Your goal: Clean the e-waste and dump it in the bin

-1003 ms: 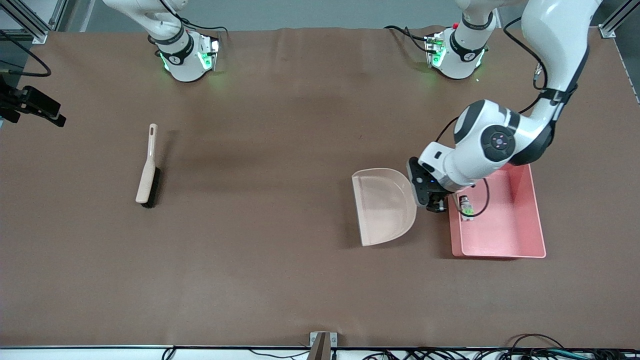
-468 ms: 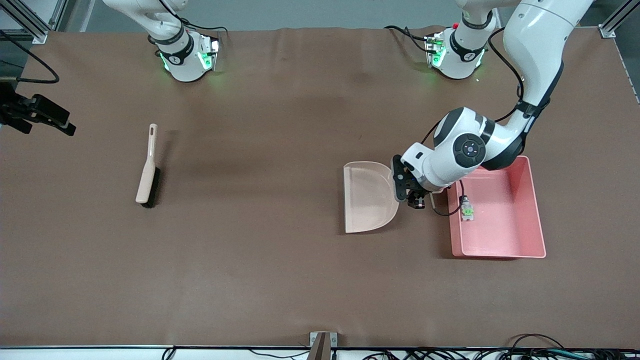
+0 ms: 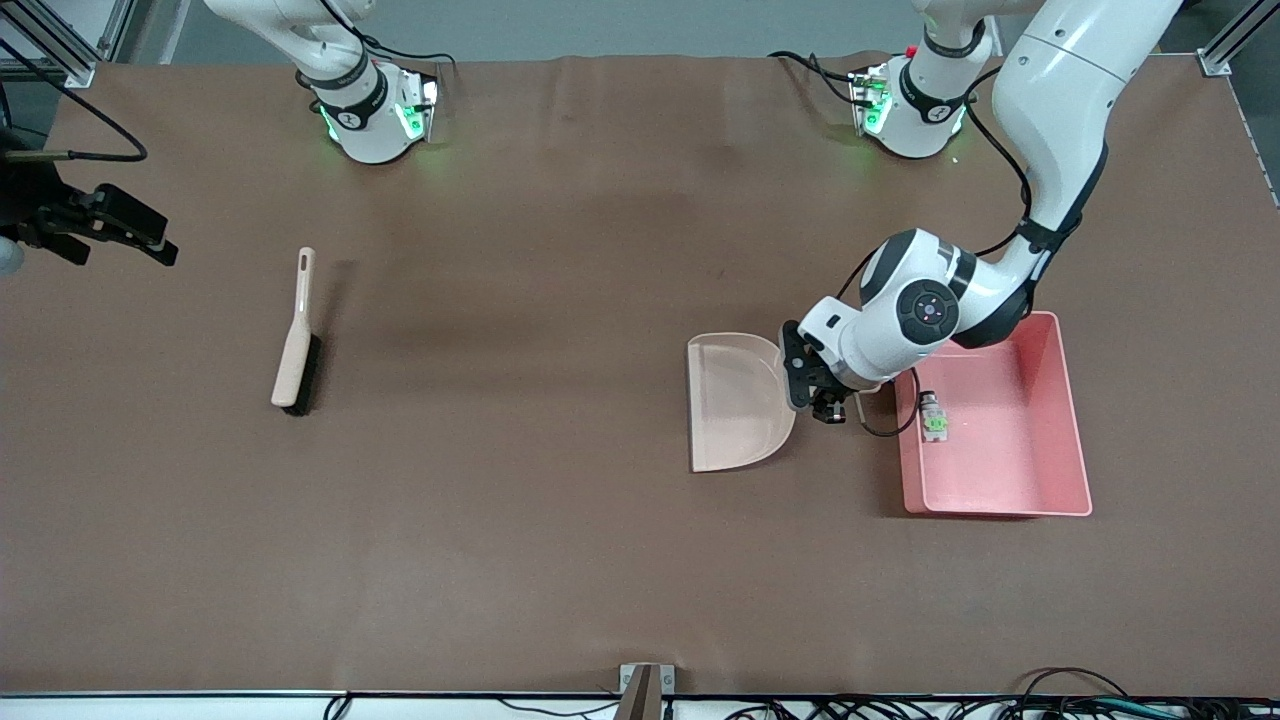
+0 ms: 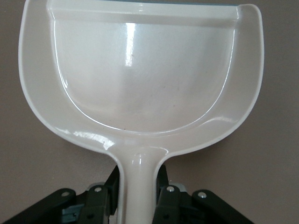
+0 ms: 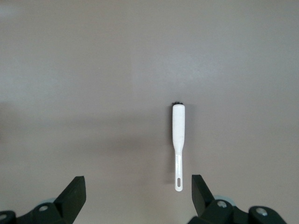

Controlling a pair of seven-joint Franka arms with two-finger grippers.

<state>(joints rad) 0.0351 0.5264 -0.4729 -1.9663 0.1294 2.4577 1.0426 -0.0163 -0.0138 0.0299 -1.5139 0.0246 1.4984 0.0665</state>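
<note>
My left gripper (image 3: 820,395) is shut on the handle of the beige dustpan (image 3: 735,400), which lies level beside the pink bin (image 3: 1040,500), toward the right arm's end of it. In the left wrist view the dustpan (image 4: 140,84) is empty and my left gripper (image 4: 139,189) clamps its handle. A white-grey component with green marks (image 3: 933,417) lies in the bin by the wall closest to the dustpan. The dark maroon-black block is not in view. My right gripper (image 3: 150,240) is open and empty, high over the right arm's end of the table.
A beige brush with black bristles (image 3: 295,335) lies on the brown table toward the right arm's end. It also shows in the right wrist view (image 5: 178,144), below my open right gripper (image 5: 138,191).
My left gripper has lowered the dustpan beside the bin. The right gripper has shifted slightly.
</note>
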